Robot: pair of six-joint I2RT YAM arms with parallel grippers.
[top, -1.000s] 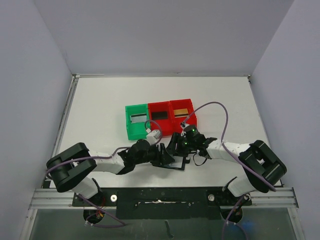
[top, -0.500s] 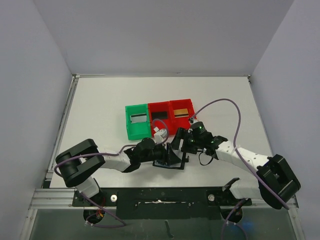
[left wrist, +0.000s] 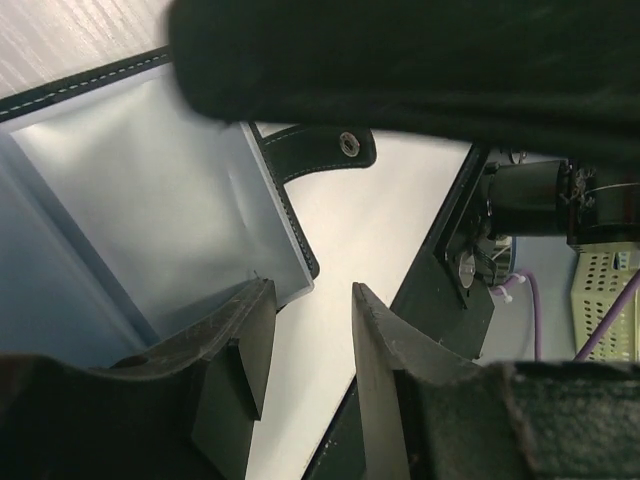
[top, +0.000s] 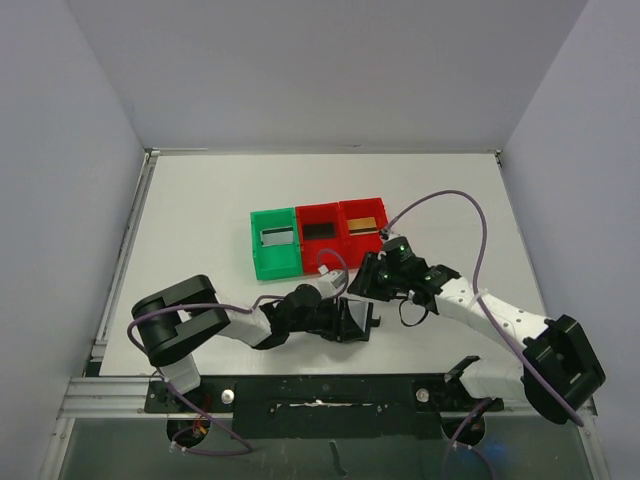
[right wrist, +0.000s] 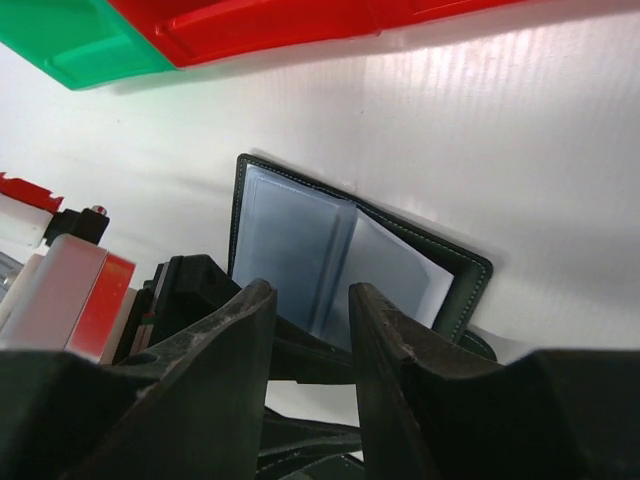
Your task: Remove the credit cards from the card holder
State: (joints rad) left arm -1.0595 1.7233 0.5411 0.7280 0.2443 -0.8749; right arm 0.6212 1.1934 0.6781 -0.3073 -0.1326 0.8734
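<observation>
While card holder (right wrist: 290, 250) lies open, left fingers (left wrist: 235, 360) and right fingers (right wrist: 215, 340) narrowly apart (both empty).

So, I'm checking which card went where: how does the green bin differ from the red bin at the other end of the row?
Contents: the green bin holds a silvery-grey card, the end red bin a gold card. Place: in the top view the green bin closes the row on the left, the end red bin on the right. Both are open-topped and hold one card each.
</observation>
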